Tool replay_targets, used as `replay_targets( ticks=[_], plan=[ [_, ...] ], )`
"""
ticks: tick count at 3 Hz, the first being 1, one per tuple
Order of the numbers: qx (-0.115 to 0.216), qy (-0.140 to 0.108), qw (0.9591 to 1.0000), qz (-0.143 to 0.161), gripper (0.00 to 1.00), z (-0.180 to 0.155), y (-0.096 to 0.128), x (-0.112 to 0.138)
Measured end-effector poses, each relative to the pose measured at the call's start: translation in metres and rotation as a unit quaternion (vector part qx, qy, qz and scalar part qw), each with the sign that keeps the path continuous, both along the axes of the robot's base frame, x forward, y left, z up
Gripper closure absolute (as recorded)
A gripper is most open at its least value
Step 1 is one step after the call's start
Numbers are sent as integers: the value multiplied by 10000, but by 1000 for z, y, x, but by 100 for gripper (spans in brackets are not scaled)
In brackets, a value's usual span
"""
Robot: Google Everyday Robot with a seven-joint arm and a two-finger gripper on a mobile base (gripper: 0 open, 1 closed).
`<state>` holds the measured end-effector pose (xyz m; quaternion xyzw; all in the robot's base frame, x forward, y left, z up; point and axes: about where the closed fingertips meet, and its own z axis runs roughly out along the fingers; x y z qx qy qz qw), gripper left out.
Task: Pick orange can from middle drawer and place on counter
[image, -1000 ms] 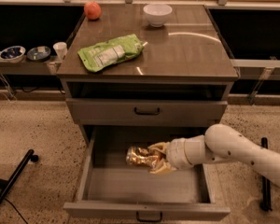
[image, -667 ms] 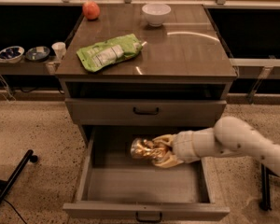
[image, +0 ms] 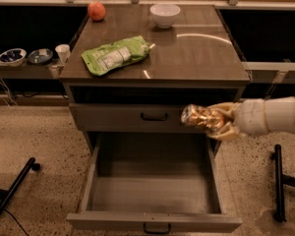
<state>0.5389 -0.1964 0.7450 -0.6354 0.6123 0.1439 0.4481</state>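
My gripper (image: 214,122) is shut on the orange can (image: 199,117), a shiny gold-orange dented can. It holds the can in the air in front of the upper drawer's face, above the right side of the open middle drawer (image: 152,191). The drawer's grey floor is bare. The white arm comes in from the right edge. The dark brown counter (image: 191,53) lies above and behind the can.
On the counter lie a green pouch (image: 115,55), a red-orange fruit (image: 96,11) at the back left and a white bowl (image: 165,14) at the back. Small bowls and a cup (image: 62,52) stand on a side ledge at left. A dark leg (image: 279,181) stands at right.
The gripper has lifted the can out of the middle drawer, up and to the right, to the height of the upper drawer's face. The drawer is now empty.
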Motion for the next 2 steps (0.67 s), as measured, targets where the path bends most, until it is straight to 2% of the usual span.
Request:
replay_targets(
  ticks=[1, 2],
  plan=[
    [-462, -351, 9966, -578, 100, 84, -38, 39],
    [-1088, -690, 9813, -1430, 100, 156, -66, 62]
  ],
)
